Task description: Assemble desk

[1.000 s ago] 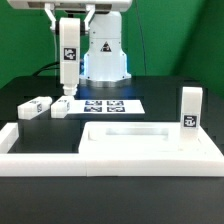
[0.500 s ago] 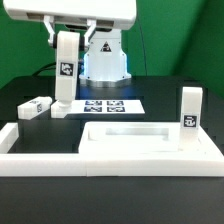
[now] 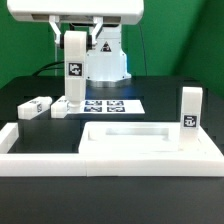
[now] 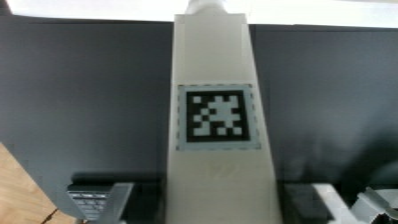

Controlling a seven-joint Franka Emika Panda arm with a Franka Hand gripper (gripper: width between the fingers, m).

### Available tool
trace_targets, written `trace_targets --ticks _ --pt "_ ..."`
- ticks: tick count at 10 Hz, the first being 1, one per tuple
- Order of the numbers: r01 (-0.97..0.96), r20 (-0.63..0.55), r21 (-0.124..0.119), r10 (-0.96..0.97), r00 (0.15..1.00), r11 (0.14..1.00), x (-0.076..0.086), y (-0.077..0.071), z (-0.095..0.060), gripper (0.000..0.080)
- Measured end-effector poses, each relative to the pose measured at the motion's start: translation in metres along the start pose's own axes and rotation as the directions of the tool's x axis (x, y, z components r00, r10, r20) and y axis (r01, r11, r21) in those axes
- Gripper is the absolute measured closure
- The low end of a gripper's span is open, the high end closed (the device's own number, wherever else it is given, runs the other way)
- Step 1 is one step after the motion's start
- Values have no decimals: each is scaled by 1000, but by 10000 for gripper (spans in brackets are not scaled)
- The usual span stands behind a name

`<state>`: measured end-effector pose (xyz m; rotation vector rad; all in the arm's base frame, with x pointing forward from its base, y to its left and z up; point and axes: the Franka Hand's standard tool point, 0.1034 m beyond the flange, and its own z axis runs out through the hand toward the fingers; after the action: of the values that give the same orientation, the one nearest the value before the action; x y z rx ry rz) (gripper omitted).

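My gripper (image 3: pixel 74 34) is shut on the upper end of a white square-section leg (image 3: pixel 74 68) and holds it upright over the back left of the table, its lower end well above the table in front of a lying leg (image 3: pixel 62 107). In the wrist view the held leg (image 4: pixel 217 110) fills the middle with its tag facing the camera, between my gripper's (image 4: pixel 217 205) dark fingers (image 4: pixel 98 198). The rimmed desk top (image 3: pixel 150 152) lies at the front. Another leg (image 3: pixel 191 108) stands upright at its right end. A further leg (image 3: pixel 33 107) lies at the left.
The marker board (image 3: pixel 108 104) lies flat behind the desk top, just right of the held leg. Long white border bars (image 3: pixel 22 140) run along the front and left of the work area. The arm's base (image 3: pixel 105 60) stands at the back.
The gripper has come down with the leg in it and then shifted toward the exterior view's right. The other parts have not moved.
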<state>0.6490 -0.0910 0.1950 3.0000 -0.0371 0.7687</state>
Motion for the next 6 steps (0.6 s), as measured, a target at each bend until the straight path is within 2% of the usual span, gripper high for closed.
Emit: trace_targets --ticks 2,3,5,6 --pt "-8 -22 16 8 1000 1000 -2 6 1 511" --pt "-3 -43 14 3 999 1000 1 -1 3 511" --pt "-3 -84 -22 1 996 1000 -4 -11 13 511" --pt "0 -77 -29 -2 997 1000 -12 -11 18 511"
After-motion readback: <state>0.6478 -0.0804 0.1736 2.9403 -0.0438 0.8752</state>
